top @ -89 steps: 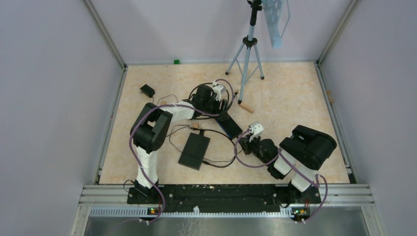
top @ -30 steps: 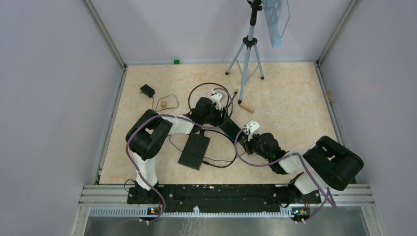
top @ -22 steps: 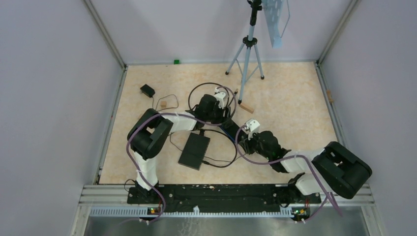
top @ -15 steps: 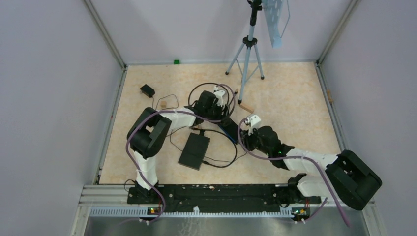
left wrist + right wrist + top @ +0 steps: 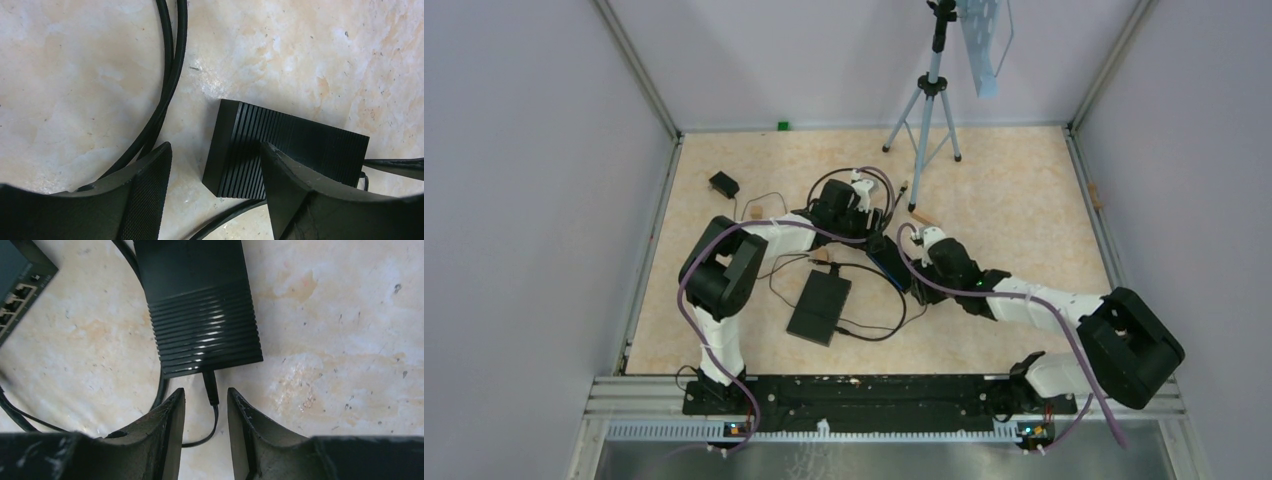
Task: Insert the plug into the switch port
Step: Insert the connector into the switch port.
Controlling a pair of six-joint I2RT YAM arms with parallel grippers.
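Observation:
A black ribbed box lies on the marbled floor, and a black plug on a thin cable meets its near end. My right gripper is open, its fingertips on either side of that plug without touching it. The dark blue switch, with a row of ports on its side, shows at the top left of the right wrist view. My left gripper is open at the box's other end, with its right finger over the ribs. From above, both grippers flank the box.
The large flat switch with cables lies left of the ribbed box. Black cable loops curve round the left gripper. A tripod stands at the back, a wooden block lies near it, and a small black adapter lies far left.
My right arm has turned its wrist at the ribbed box, and its jaws have opened. The left gripper has shifted slightly at the box's far end.

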